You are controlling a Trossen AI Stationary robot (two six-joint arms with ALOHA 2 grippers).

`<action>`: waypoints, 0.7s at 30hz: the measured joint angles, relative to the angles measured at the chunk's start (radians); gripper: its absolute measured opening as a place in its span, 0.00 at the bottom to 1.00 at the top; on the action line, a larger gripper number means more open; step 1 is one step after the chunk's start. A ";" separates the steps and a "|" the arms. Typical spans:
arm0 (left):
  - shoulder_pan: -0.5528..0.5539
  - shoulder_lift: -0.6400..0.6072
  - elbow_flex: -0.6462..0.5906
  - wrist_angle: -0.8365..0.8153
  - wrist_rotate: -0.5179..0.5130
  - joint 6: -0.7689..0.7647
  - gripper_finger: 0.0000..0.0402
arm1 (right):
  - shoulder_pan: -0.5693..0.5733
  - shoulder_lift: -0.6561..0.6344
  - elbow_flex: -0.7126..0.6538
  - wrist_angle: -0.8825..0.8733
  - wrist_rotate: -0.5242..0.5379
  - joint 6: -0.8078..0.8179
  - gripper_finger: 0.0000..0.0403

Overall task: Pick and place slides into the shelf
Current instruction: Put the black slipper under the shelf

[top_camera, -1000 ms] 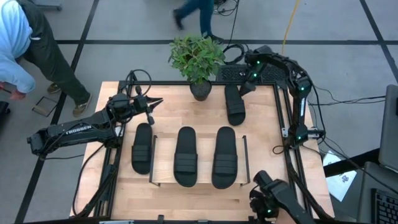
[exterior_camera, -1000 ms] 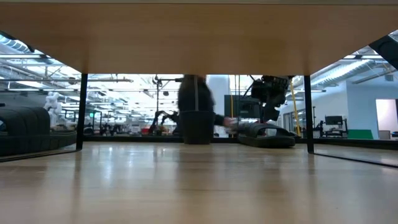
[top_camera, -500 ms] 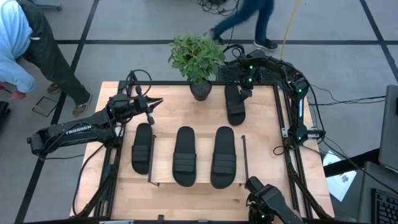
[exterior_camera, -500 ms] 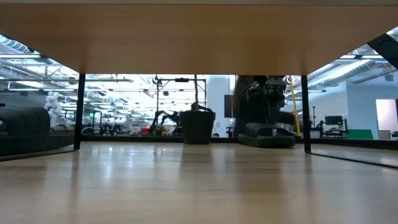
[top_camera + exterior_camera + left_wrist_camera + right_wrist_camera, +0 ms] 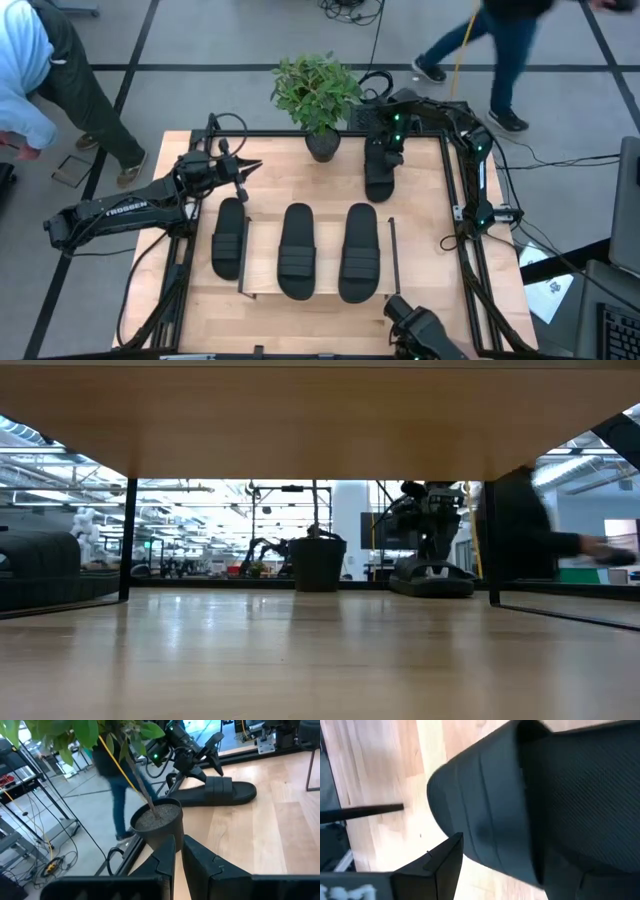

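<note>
Two black slides (image 5: pixel 298 250) (image 5: pixel 361 252) lie sole down on the shelf (image 5: pixel 322 285), a light board between thin black wire end frames. Another slide (image 5: pixel 228 237) lies on the tabletop just outside the shelf's left end frame. One more slide (image 5: pixel 378 175) (image 5: pixel 215 792) lies flat on the table at the far right. My right gripper (image 5: pixel 384 150) (image 5: pixel 206 766) is open, slanting down just over this slide's strap, one finger on each side (image 5: pixel 440 862). My left gripper (image 5: pixel 256 163) (image 5: pixel 179 840) hovers shut at the far left, pointing at the plant pot.
A potted plant (image 5: pixel 318 100) (image 5: pixel 156 822) stands at the far edge, between the two grippers and close to the far slide. Black frame rails (image 5: pixel 455 200) run along the table's sides. One person walks beyond the far edge; another stands off the far left corner (image 5: pixel 40 70).
My right gripper has moved a little toward the table's near side and sunk a little, from near the far slide's far end to just over its strap, staying open. The slide has not moved. A person has walked past behind the table toward the right.
</note>
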 joint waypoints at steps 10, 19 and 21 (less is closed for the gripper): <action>0.000 0.000 0.000 -0.011 0.000 -0.001 0.09 | 0.023 0.000 -0.010 0.001 0.012 -0.128 0.26; 0.000 0.000 0.000 -0.011 0.000 -0.040 0.09 | -0.017 -0.036 0.018 -0.046 0.019 -0.151 0.01; 0.000 0.000 0.000 -0.011 0.001 -0.050 0.09 | -0.030 -0.069 0.038 -0.042 0.038 -0.158 0.01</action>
